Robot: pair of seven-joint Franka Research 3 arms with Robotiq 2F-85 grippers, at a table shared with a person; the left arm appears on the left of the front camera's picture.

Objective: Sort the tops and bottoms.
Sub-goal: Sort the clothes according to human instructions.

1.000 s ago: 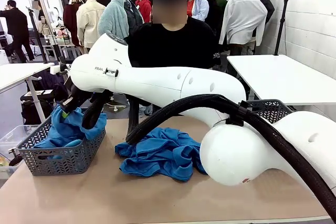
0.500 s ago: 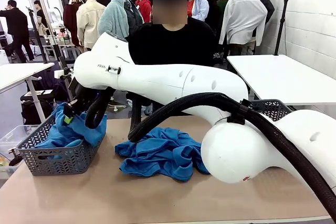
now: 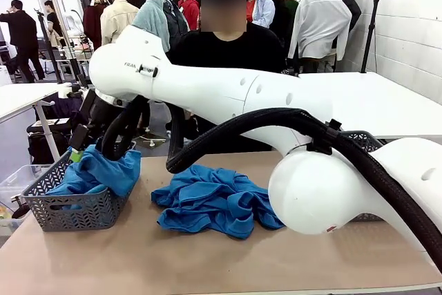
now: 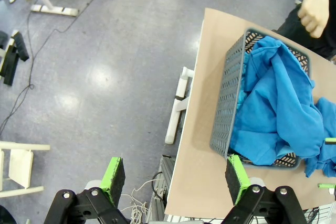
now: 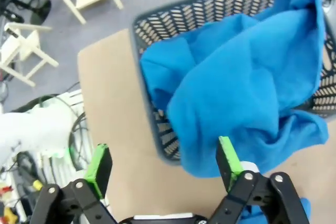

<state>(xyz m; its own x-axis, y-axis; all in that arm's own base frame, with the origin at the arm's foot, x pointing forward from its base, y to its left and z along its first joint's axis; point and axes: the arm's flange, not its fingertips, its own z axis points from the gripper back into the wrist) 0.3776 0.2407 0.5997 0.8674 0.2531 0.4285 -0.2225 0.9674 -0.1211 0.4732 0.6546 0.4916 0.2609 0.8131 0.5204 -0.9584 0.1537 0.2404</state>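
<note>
A bright blue top lies in the grey mesh basket at the table's left end. One fold hangs over the basket's rim. My right gripper hovers just above it, open, with nothing between its green pads. A heap of bright blue garments sits mid-table; I cannot tell tops from bottoms in it. In the left wrist view my left gripper stands open and empty, high over the table's left edge. It looks down on the basket and the top.
A second grey basket stands at the right, partly behind my right arm. A person in black sits at the far side, one hand near the basket. A white table stands at the back right. Floor cables lie left of the table.
My right gripper has opened and risen a little above the left basket. The blue top it held now lies loose in the basket.
</note>
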